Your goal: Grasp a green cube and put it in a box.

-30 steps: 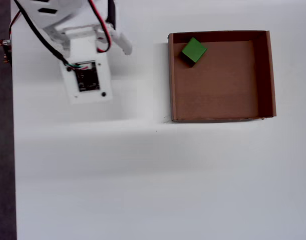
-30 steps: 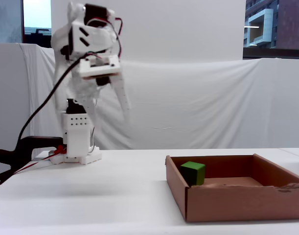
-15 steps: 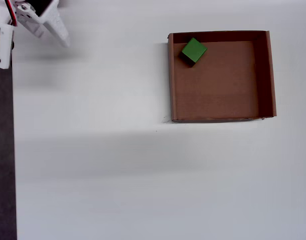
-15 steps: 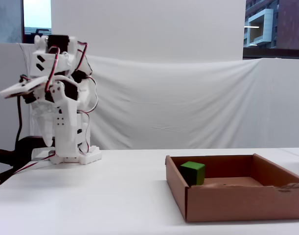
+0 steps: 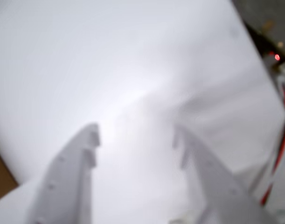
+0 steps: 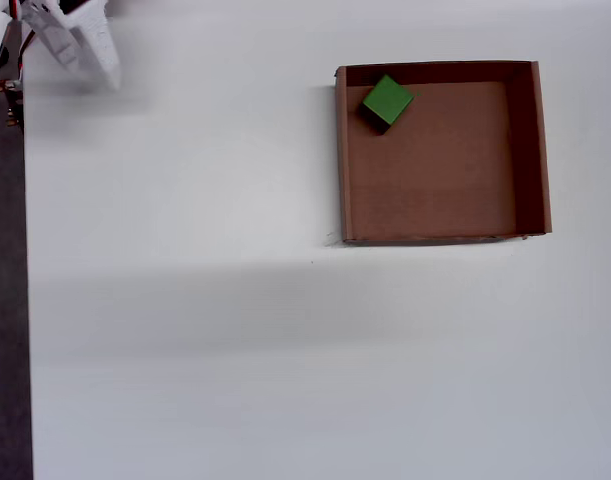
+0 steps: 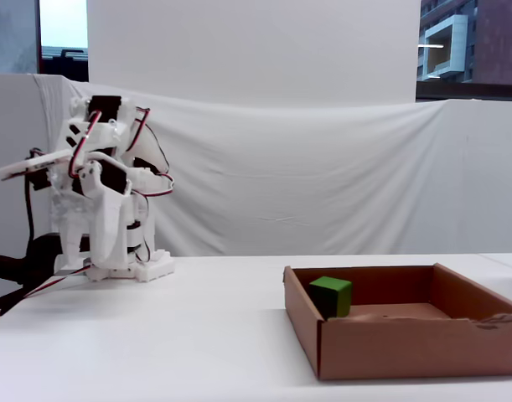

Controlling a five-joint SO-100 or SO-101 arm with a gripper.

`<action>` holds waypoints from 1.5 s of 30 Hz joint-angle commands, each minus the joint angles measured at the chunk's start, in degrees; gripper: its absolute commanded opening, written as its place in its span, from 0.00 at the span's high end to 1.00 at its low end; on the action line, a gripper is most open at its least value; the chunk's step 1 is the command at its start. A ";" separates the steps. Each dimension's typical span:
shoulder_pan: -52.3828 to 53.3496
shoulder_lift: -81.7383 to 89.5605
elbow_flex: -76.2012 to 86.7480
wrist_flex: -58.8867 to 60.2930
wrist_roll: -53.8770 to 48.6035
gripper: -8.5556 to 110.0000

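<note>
1. White cloth drapes the wall behind the bench in the fixed view, with window glass and buildings above it, and a plain white table [image 6: 185, 330] fills the overhead view.
2. On that table the box [image 6: 541, 150] sits toward 2 o'clock of the overhead picture, open side up, its low walls upright.
3. Inside it, the green cube [image 6: 387, 100] rests on the cardboard floor in the corner at about 10 o'clock of the tray, close to the two walls there and turned roughly diagonal to them; the fixed view shows the same cube [image 7: 332, 296] down behind the near wall.
4. From the gripper [image 6: 80, 45], which is tucked at the far 10 o'clock corner of the overhead view, the cube lies out toward 3 o'clock, well apart, with bare table between.
5. In the wrist view the gripper [image 5: 135, 135] has its two white fingers clearly spread, with only white table showing between them; it grips nothing and touches nothing.
6. The arm stands folded over its base at the table's edge in the fixed view.
7. Judging by how things lie, the cube is already delivered and no further grasp seems called for.
</note>
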State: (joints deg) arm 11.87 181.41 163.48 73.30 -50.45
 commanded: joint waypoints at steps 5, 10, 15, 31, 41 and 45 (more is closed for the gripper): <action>0.18 1.05 6.42 -3.43 -0.44 0.75; -0.18 1.05 6.68 -3.08 0.00 0.75; -0.44 1.05 6.77 -2.81 0.26 0.75; -0.88 1.05 6.77 -2.81 0.88 0.75; -0.88 1.05 6.77 -2.81 0.88 0.75; -0.88 1.05 6.77 -2.81 0.88 0.75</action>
State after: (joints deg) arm 11.34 182.20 170.16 70.22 -49.75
